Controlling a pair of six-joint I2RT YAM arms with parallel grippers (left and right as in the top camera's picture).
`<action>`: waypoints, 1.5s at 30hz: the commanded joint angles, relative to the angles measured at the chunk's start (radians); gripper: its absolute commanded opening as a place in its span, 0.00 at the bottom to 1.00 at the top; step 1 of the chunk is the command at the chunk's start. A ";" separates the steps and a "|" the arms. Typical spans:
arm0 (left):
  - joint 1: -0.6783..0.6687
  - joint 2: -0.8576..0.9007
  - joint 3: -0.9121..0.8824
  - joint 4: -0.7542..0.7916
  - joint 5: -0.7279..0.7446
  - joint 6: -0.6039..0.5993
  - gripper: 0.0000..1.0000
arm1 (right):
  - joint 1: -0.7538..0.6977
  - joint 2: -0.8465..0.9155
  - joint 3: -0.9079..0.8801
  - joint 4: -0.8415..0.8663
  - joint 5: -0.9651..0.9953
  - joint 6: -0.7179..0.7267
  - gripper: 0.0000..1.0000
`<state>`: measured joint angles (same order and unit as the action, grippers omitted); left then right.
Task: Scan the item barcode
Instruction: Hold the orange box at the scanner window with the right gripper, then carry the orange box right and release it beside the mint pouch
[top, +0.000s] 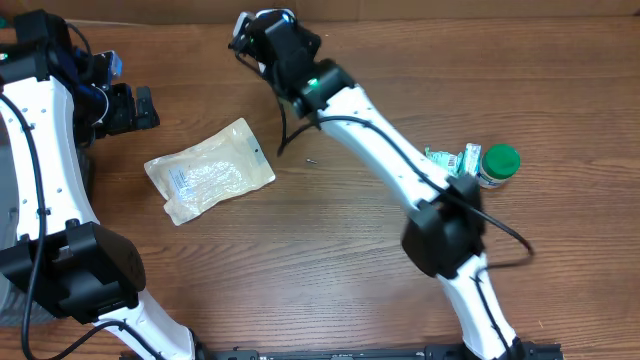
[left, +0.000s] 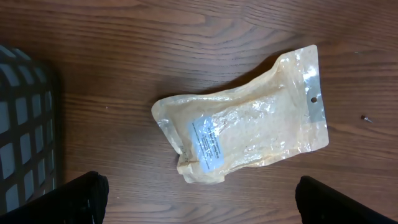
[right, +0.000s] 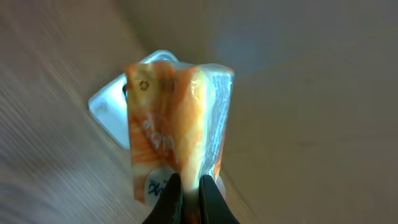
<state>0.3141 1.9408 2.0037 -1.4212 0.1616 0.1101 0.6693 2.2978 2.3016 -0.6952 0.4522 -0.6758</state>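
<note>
Overhead: our left claw (top: 145, 106) is spread wide, grasping nothing. Clear pouch (top: 210, 172) lies flat on the surface (top: 330, 250), near that claw, not touching. Right arm (top: 370, 130) reaches to the far edge.
Left wrist: the pouch sits ahead of the fingertips (left: 87, 199), centred between them.
Right wrist: right claw (right: 186, 198) is clenched on an orange packet (right: 174, 124), upright above the fingers. Blurred pale object (right: 109, 109) behind it.

Wooden table (top: 330, 250) | clear pouch (top: 210, 170) lying flat at nine o'clock | tiny dark speck (top: 311, 160) just beside it | green-capped jar (top: 497, 165) and small packet (top: 445, 157) side by side at three o'clock
</note>
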 joint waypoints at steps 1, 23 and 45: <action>-0.008 -0.013 0.018 0.001 0.011 -0.006 0.99 | -0.003 -0.206 0.009 -0.168 -0.154 0.460 0.04; -0.008 -0.013 0.018 0.001 0.011 -0.006 1.00 | -0.330 -0.322 -0.362 -0.796 -0.305 1.118 0.04; -0.008 -0.013 0.019 0.001 0.011 -0.006 1.00 | -0.547 -0.277 -0.614 -0.651 -0.338 1.087 0.09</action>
<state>0.3138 1.9396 2.0045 -1.4212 0.1619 0.1101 0.1188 1.9846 1.6859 -1.3537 0.1158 0.4217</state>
